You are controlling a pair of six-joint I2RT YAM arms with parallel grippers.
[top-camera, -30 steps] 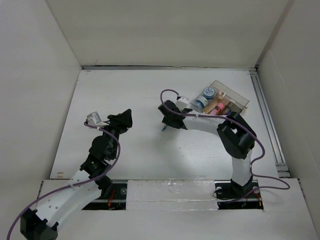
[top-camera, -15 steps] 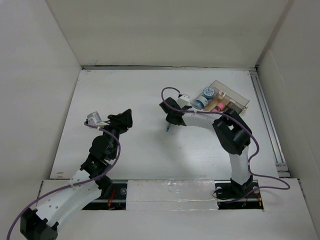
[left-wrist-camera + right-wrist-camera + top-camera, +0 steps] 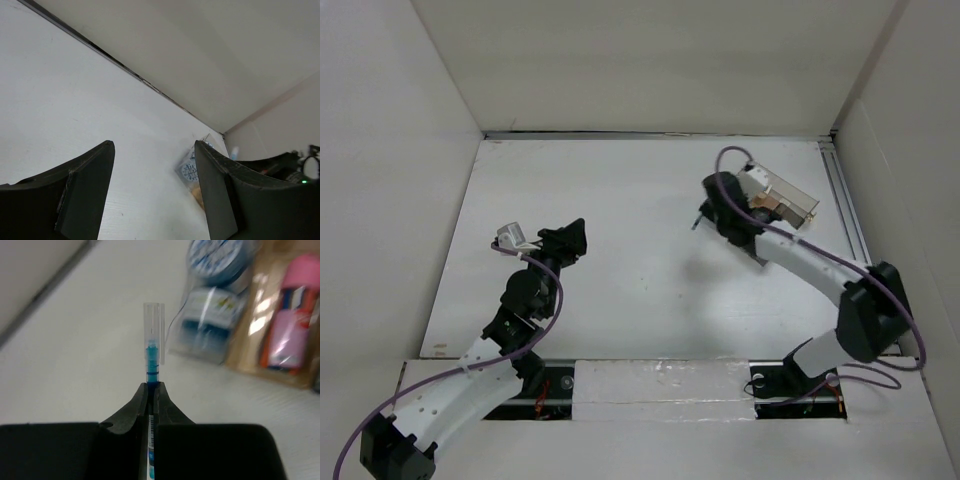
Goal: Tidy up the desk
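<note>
The desk [image 3: 610,190] is a flat white tabletop walled by white panels. My right gripper [image 3: 704,213] hovers above it just left of the clear plastic compartment box [image 3: 782,194]. In the right wrist view this gripper [image 3: 151,388] is shut on a blue pen with a clear cap [image 3: 154,337], whose cap points past the fingertips. My left gripper [image 3: 570,240] is over the left middle of the desk. In the left wrist view it [image 3: 152,192] is open and empty, facing the far wall.
The box holds blue-and-white tubs and a pink item [image 3: 289,335]; it also shows far off in the left wrist view [image 3: 192,172]. A metal rail [image 3: 855,240] runs along the desk's right edge. White walls close in the left, far and right sides.
My right arm has swung from the desk's middle up and to the right, toward the box, with the pen in its grip. The left arm has not moved.
</note>
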